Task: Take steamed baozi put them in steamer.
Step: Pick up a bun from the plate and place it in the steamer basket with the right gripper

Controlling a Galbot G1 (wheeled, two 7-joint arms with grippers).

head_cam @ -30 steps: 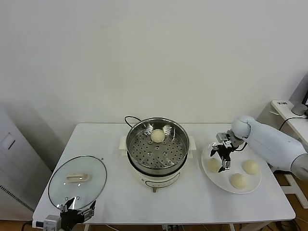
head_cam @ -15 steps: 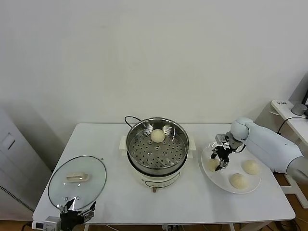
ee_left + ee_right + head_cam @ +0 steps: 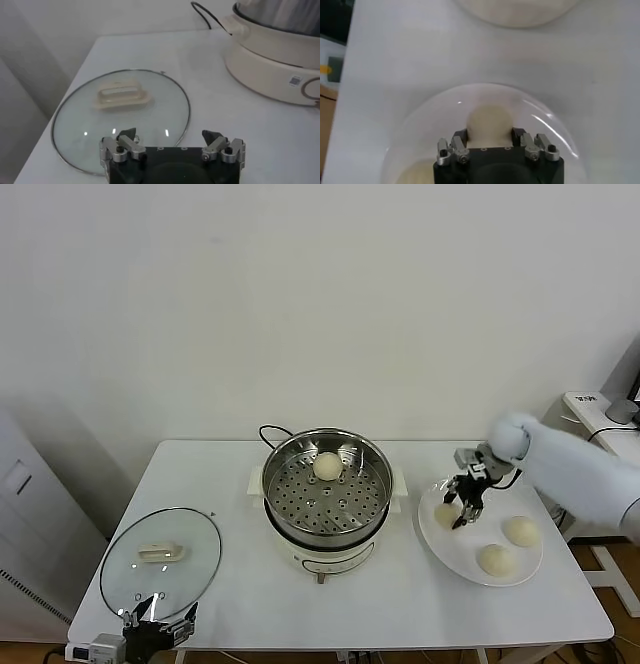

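Right hand (image 3: 463, 504) clenched on a baozi (image 3: 489, 119) over the plate's (image 3: 434, 536) near-steamer side.

On the white bench (image 3: 240, 584), the steamer (image 3: 328, 497) sits at centre with one bun (image 3: 327, 466) on its perforated tray; the glass lid (image 3: 161, 562) lies flat well to its left. Two more buns (image 3: 520, 530) rest on the plate. The left hand (image 3: 172, 145) hangs at the bench's front edge by the lid, fingers released and empty.
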